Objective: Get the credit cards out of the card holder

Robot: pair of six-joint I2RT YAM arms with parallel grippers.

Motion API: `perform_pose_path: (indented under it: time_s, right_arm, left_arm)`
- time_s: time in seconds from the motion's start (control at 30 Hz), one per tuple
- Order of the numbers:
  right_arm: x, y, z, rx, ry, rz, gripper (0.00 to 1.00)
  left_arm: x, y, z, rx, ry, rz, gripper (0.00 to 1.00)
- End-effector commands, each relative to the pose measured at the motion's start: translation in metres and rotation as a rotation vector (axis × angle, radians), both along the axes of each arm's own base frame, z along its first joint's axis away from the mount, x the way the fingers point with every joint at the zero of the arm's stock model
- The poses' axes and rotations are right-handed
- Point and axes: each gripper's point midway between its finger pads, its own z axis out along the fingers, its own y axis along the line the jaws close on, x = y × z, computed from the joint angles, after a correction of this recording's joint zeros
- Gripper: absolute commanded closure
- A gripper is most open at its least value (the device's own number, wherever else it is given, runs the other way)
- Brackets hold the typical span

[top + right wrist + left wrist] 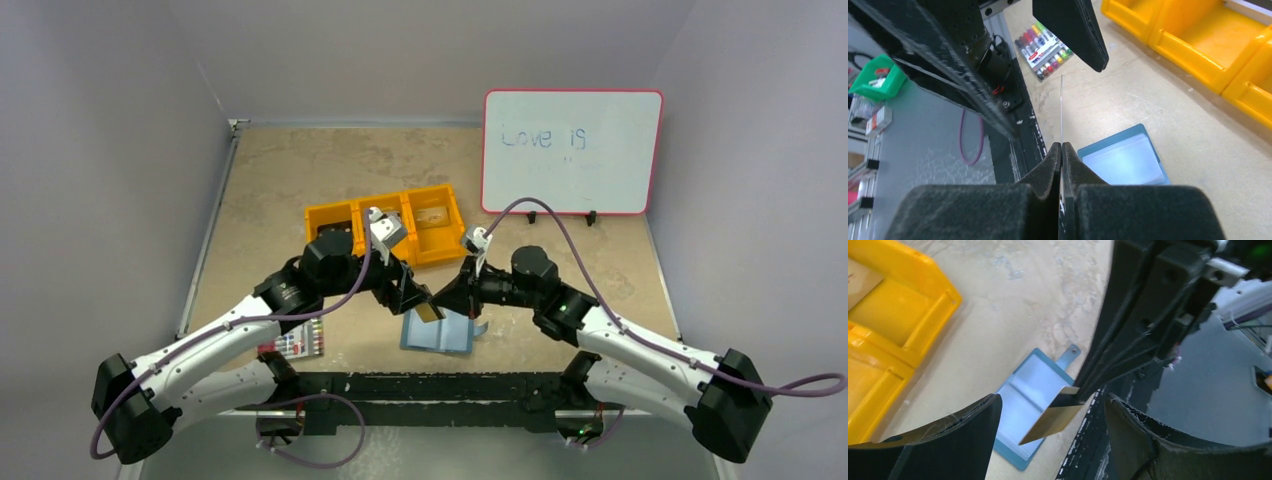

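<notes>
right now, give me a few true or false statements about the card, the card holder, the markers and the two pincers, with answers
1. The right pincer is shut on a card. True.
2. The left pincer is clamped on that card. False: it stands open, its fingers on either side of the card and apart from it.
3. The card holder lies open on the table. True.
4. The markers sit in the orange bin. False: they lie on the table, away from the bin.
</notes>
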Motion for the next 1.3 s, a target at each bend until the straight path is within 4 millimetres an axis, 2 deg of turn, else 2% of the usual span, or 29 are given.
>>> perform_pose_path:
  time_s: [0.0, 0.2, 0.5, 0.6, 0.7, 0.8, 0.93, 1.0, 1.03, 1.13, 1.2, 1.27]
  right_arm:
    - [-0.013, 0.009, 0.016, 0.007, -0.073, 0.153, 1.0]
    - [-0.022, 0.015, 0.019, 0.017, -0.084, 0.244, 1.0]
    - [-0.026, 0.015, 0.02, 0.016, -0.09, 0.267, 1.0]
    - [-0.026, 0.015, 0.019, 0.012, -0.089, 0.278, 1.0]
    - [-0.027, 0.016, 0.02, 0.013, -0.092, 0.286, 1.0]
    - [-0.027, 0.017, 0.023, 0.016, -0.099, 0.292, 1.0]
    - [-0.025, 0.018, 0.023, 0.017, -0.1, 0.29, 1.0]
    - [-0.023, 0.019, 0.023, 0.013, -0.091, 0.285, 1.0]
    - [-0.022, 0.019, 0.022, 0.006, -0.085, 0.28, 0.96]
    - [-0.019, 0.02, 0.022, 0.0, -0.083, 0.265, 0.64]
    - [-0.017, 0.02, 0.024, 0.001, -0.093, 0.253, 0.54]
    - [-0.013, 0.021, 0.025, -0.002, -0.098, 0.237, 0.47]
  left_arm:
    - [-0.024, -0.015, 0.036, -0.063, -0.072, -0.218, 0.27]
    - [-0.038, -0.015, 0.014, 0.019, 0.029, -0.311, 0.38]
    - [-0.044, -0.007, 0.01, 0.052, 0.041, -0.319, 0.45]
    - [-0.044, -0.004, 0.009, 0.064, 0.037, -0.312, 0.5]
    - [-0.046, -0.001, 0.005, 0.089, 0.041, -0.313, 0.59]
    - [-0.044, 0.001, 0.005, 0.1, 0.036, -0.303, 0.8]
    - [-0.043, 0.003, 0.001, 0.111, 0.029, -0.293, 0.97]
    - [-0.042, 0.003, 0.0, 0.105, 0.026, -0.283, 1.0]
    - [-0.042, 0.003, 0.0, 0.098, 0.023, -0.281, 1.0]
    - [-0.039, 0.002, 0.001, 0.064, 0.006, -0.256, 1.0]
    - [-0.039, 0.001, 0.004, 0.034, -0.012, -0.248, 1.0]
    - [-0.038, 0.0, 0.008, 0.009, -0.03, -0.239, 1.0]
